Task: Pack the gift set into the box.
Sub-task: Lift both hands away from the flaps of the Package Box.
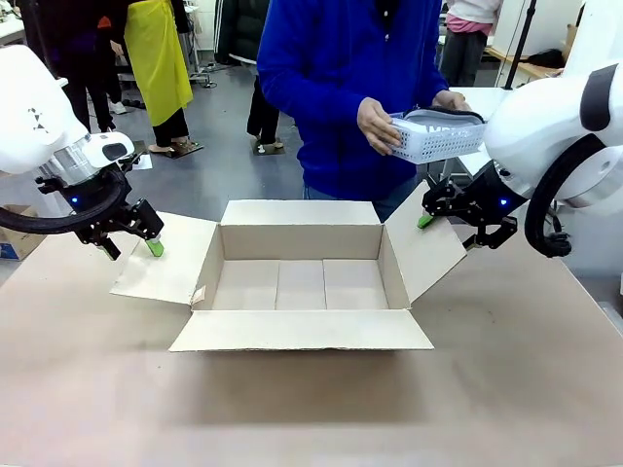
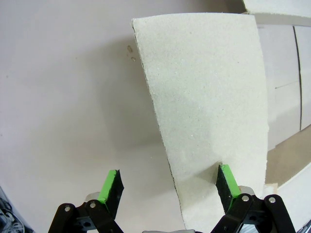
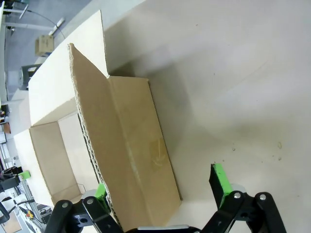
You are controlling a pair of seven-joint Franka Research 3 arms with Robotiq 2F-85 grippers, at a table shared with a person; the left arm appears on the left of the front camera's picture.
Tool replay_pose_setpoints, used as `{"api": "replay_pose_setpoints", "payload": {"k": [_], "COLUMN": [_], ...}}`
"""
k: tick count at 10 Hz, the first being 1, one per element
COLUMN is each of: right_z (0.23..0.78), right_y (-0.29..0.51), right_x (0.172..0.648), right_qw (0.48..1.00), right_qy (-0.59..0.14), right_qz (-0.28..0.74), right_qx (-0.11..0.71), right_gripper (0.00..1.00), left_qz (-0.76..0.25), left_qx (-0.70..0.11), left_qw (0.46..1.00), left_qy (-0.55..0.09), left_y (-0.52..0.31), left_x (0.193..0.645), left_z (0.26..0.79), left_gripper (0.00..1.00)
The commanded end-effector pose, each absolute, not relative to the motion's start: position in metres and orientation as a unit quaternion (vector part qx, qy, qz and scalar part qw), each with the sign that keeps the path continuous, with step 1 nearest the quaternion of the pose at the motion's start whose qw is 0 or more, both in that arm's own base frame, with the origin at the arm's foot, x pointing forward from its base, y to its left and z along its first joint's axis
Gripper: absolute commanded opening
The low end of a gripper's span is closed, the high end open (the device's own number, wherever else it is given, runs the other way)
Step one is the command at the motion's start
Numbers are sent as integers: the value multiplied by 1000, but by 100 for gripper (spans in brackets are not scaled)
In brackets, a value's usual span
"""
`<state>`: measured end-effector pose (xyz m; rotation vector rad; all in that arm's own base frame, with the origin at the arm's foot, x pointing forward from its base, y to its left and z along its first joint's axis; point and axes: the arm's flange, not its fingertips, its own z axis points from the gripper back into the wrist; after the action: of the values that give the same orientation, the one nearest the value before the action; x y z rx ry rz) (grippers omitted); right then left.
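- left gripper [image 1: 131, 247] [image 2: 170, 182]: jaws spread wide at the outer edge of the carton's left flap [image 1: 165, 261] [image 2: 209, 111]. in the left wrist view one green pad [image 2: 227, 183] is over the flap and the other is over bare table. it grips nothing, and i cannot tell whether it touches the flap.
- large brown corrugated cardboard carton [image 1: 300, 243] [image 3: 53, 160]: sits mid-table, open, with all four flaps folded outward. bare cardboard panels show on its inner floor.
- shallow light-grey perforated tray [image 1: 438, 141]: off the table, above and behind the carton's right far corner. a person in a blue top holds it with one hand [image 1: 378, 125] at its left end and the other hand [image 1: 450, 99] at its far side.
- grey pouch [image 1: 443, 118] with white print lies in the tray; the print is too small to read.
- right gripper [image 1: 456, 231] [image 3: 160, 185]: jaws wide, straddling the raised right flap [image 1: 428, 248] [image 3: 126, 145], one finger on each side. the inner finger is partly hidden, so contact cannot be told.
- table [image 1: 292, 409]: matte beige-brown surface.
- room: grey floor, other people standing behind, one in a yellow apron [image 1: 156, 49]; a small cardboard box [image 1: 15, 241] sits at far left.
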<state>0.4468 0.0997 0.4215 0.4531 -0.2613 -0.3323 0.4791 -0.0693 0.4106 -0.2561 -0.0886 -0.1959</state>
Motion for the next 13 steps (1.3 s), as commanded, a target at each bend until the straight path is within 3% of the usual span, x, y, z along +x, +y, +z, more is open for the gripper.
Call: {"api": "replay_pose_setpoints", "payload": {"k": [1,13], "right_z": [427,427], "right_y": [101,101], "right_x": [449,449], "right_qw": [953,953], "right_qy": [-127,-127], "right_qz": [-170,-170], "right_qx": [217,217], "right_gripper": [100,100], "left_qz": [-94,-94], "left_qx": [-118,-118], "left_qw": [987,987], "left_qy": [-46,-46], "left_y": [-69,-69], "left_x": [477,477], "left_z": [412,412], "left_gripper": [100,100]}}
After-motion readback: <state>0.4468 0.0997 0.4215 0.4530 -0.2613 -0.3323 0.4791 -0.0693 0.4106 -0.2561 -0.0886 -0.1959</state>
